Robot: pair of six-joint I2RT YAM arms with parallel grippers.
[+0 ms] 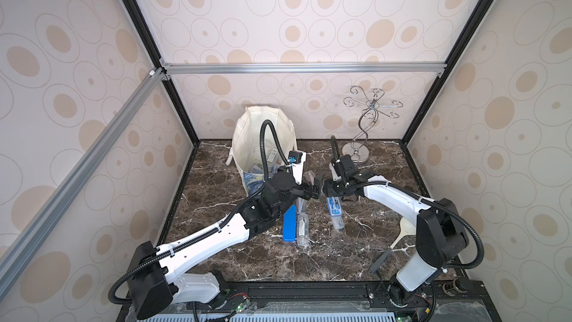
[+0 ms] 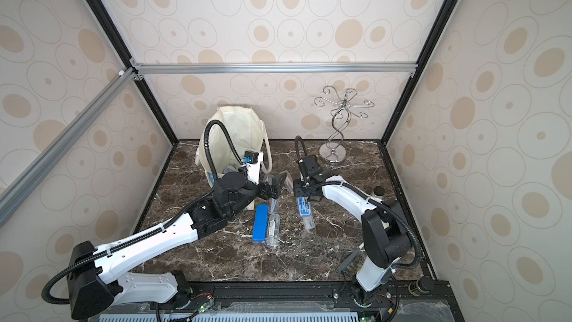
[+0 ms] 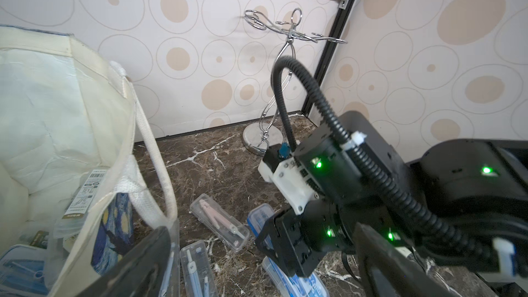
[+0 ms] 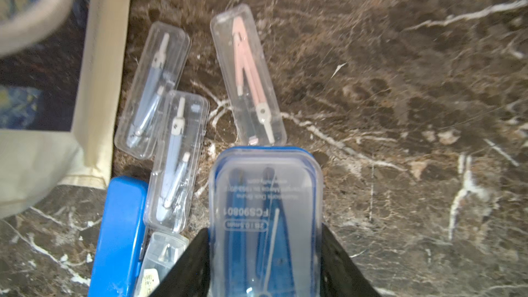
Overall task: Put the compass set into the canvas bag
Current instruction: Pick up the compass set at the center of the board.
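Above the tabletop [image 1: 340,258] middle, in a top view, the compass set [image 1: 334,209] is held up, with the canvas bag [image 1: 244,140] nearer the far edge. Left wrist view: the left end effector [image 3: 262,228] gapes, empty. Right wrist view: the right end effector [image 4: 265,228] pinches the set's long sides. The case is likely light, stiff, slippery plastic.

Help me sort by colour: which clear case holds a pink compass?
The case lying apart from the bag; the two clear cases beside the bag hold pale blue compasses.
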